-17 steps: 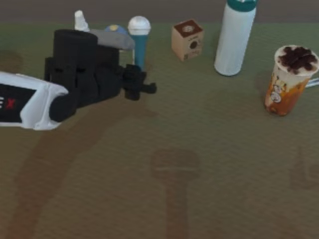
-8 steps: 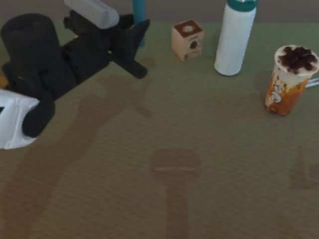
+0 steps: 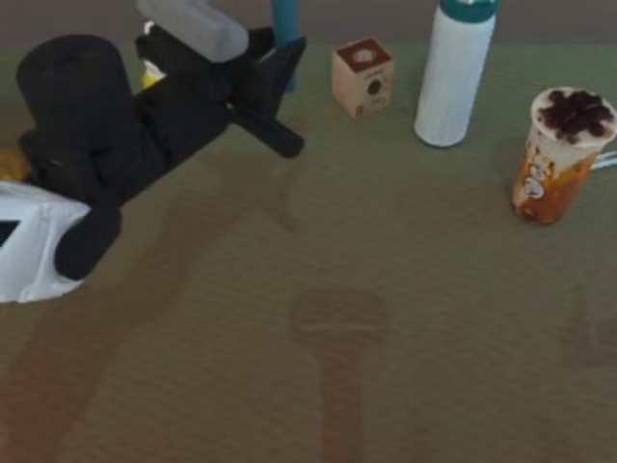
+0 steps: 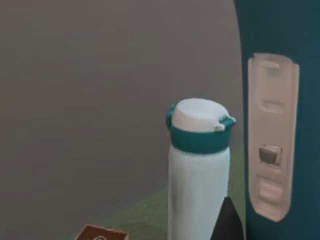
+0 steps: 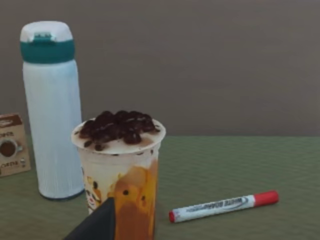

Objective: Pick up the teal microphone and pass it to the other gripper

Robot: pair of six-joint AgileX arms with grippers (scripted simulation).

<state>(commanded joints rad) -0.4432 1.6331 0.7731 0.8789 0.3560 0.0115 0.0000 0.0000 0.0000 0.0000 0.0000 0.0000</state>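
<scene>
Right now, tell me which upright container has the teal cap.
The tall white bottle, standing between the small brown box and the drink cup, whose top is dark toppings.

The top view looks down at a slant on the table (image 3: 405,289), taking in its far edge. The left wrist view sits very close to the microphone (image 4: 280,125), facing level toward the white bottle (image 4: 197,170) and grey backdrop. The right wrist view sits low, facing the drink cup (image 5: 120,170) nearby. All three views share the white bottle and small box (image 3: 362,77).
</scene>
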